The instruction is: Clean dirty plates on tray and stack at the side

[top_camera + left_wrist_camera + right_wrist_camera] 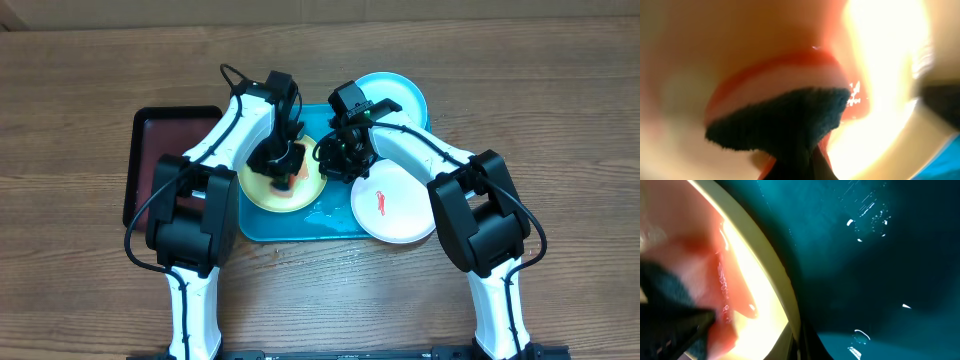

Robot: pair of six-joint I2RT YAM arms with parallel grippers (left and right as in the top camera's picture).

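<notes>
Plates, three. Yellow-green plate (262,190): on the turquoise tray (300,228), its red smear (790,62) under my left gripper (280,162), jaws clenched on a dark-sided sponge (785,125). My right gripper (342,158): jaws closed, at that plate's right rim. White plate (400,215), red-streaked: overlapping the tray's right rim. Cyan plate (400,95): at the tray's far right corner.

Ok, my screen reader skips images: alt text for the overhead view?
A robot's left hand and right hand meet over a yellow-green plate on a turquoise tray. A red-smeared white plate overlaps the tray's right edge; a cyan plate lies beyond.
</notes>
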